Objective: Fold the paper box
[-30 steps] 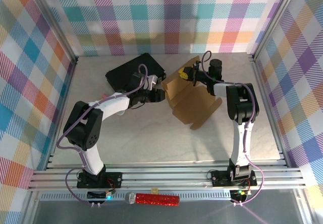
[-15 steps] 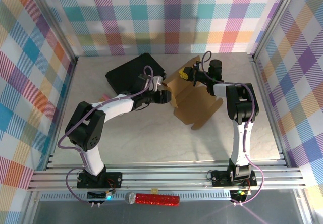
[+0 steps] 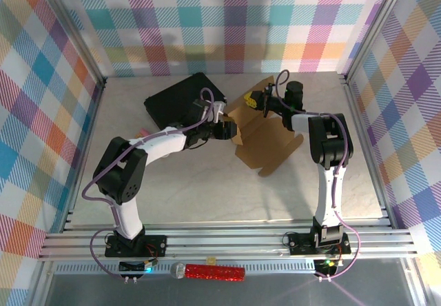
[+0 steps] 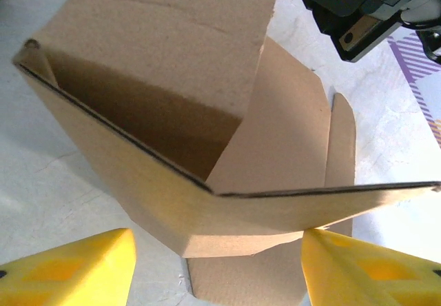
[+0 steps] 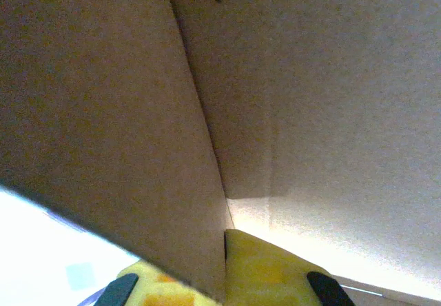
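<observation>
**Top view.** The paper box (image 3: 270, 139), plain brown cardboard and partly raised from the flat, lies on the desk (image 3: 207, 196) right of centre, toward the far side. The black case (image 3: 180, 99) sits just beside it on the left. My two arms meet at the box's far left corner. The left arm reaches in from the case's side and the right arm from the far right.

**Right wrist view.** My right fingers (image 5: 270, 275) are clenched on the box. One upright cardboard panel comes down between the two yellow fingers and is pinched there. A second panel meets it at a crease and spreads away to the right, lit from below.

**Left wrist view.** My left fingers (image 4: 69, 268) are released and stand well apart, grasping nothing. A folded corner of the box points in between them. One wall runs up and to the left with a shadowed hollow behind it, and a flap's thin edge runs out to the right above the right-hand finger. Both fingers lie close to the cardboard, but I cannot tell whether either touches it. Beyond the corner, flat flaps rest on the desk. My right fingers appear at the upper right, beside the top of the tall upright panel.
</observation>
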